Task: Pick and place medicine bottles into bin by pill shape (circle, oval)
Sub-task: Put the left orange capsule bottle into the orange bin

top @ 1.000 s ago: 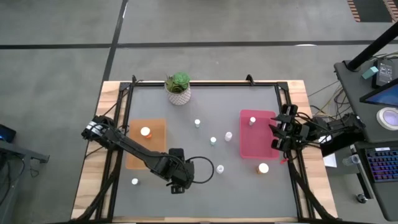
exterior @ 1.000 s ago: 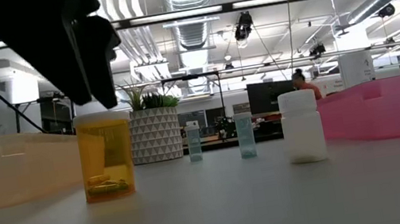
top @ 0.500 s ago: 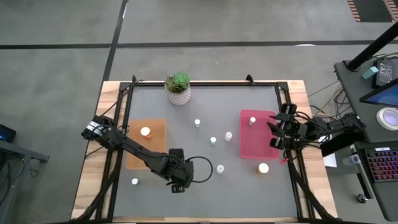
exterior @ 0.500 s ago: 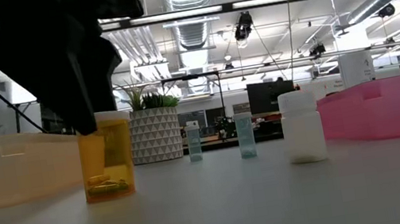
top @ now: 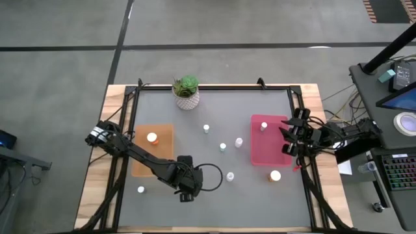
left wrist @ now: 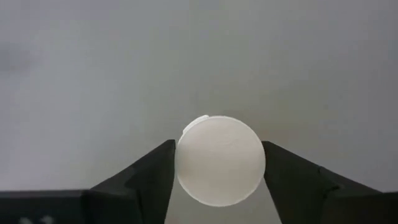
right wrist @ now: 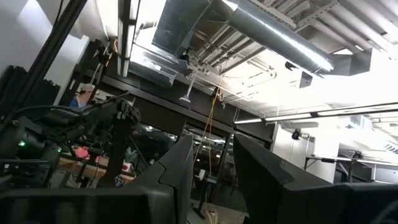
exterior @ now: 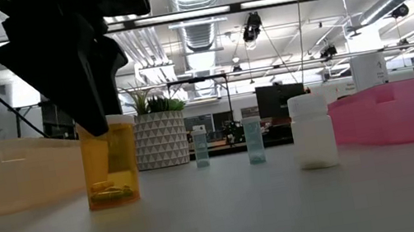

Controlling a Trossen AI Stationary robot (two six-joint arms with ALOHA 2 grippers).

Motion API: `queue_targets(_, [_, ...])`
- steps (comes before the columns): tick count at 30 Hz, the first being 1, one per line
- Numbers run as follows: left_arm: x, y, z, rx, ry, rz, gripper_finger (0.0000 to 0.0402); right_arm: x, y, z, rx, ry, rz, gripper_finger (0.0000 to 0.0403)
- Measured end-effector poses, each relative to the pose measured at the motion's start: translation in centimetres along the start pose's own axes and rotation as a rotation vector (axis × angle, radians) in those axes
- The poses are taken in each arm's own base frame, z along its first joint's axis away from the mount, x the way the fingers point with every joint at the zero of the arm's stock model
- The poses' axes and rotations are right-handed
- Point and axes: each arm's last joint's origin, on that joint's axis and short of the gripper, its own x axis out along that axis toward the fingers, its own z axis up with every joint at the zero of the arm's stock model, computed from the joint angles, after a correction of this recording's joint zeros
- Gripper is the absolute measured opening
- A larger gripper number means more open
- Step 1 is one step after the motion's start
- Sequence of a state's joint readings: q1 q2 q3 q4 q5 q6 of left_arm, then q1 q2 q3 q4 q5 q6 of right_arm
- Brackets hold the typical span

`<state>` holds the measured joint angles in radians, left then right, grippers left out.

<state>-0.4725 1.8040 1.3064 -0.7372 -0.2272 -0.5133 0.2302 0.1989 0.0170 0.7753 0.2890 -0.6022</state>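
- Orange bottle (exterior: 110,169) with a white cap (left wrist: 219,160) is seen standing on the grey table (top: 260,201), near the front edge, left of centre.
- Left gripper (top: 186,190) has been lowered since a second ago: it was above the cap then and is now down around it.
- Left fingers (left wrist: 155,174) are seen pressed to both sides of the cap, so a grasp on the orange bottle is judged made. The bottle base is not yet lifted off the table.
- Meaning for the task: the pick is judged nearly done; lift and carry to a bin are left.
- Right gripper (top: 292,140) is parked at the right edge of the pink bin (top: 266,149). Its fingers are slightly parted, with nothing held, and are aimed up at the ceiling.
- One bottle is already seen in the orange bin (top: 140,166) and one in the pink bin.
- Loose bottles are scattered mid-table; a white bottle (exterior: 313,141) stands right of the held one.
- Potted plant (top: 186,91) is at the far edge, untouched.
- Hidden: the orange bottle is fully covered by the left gripper in the high view.
- Yellowish pills are seen at the bottle bottom in the low view, but circle or oval cannot be told, so the target bin cannot be judged.
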Motion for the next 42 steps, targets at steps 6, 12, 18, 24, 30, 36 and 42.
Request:
queue_targets(6, [0.0,0.0,0.0,0.001,0.000,0.002,0.0189,0.0,0.0,0.0,0.000,0.001,0.000,0.0107])
queue_targets(12, [-0.8,-0.1,0.5,0.018,-0.006,-0.002,0.0198,0.0,0.0,0.0,0.000,0.001,-0.001,0.0107])
queue_targets(18, [-3.7,0.3,1.3,0.078,0.013,0.009,0.0201,0.0,0.0,0.0,-0.001,0.004,0.000,0.0107])
queue_targets(24, [-7.3,2.1,0.9,0.079,-0.037,-0.001,0.0202,0.0,0.0,-0.1,0.000,0.007,0.002,0.0107])
queue_targets(30, [-11.1,5.7,-1.0,0.020,-0.022,0.048,0.0202,0.0,0.0,-0.1,0.001,0.009,-0.001,0.0107])
queue_targets(36, [-13.4,9.6,-3.3,-0.066,-0.064,0.100,0.0203,0.0,0.0,-0.1,0.003,0.023,-0.017,0.0107])
queue_targets(42, [-13.1,13.1,-6.5,-0.172,-0.052,0.150,0.0203,0.0,0.0,-0.1,0.003,0.025,-0.016,0.0107])
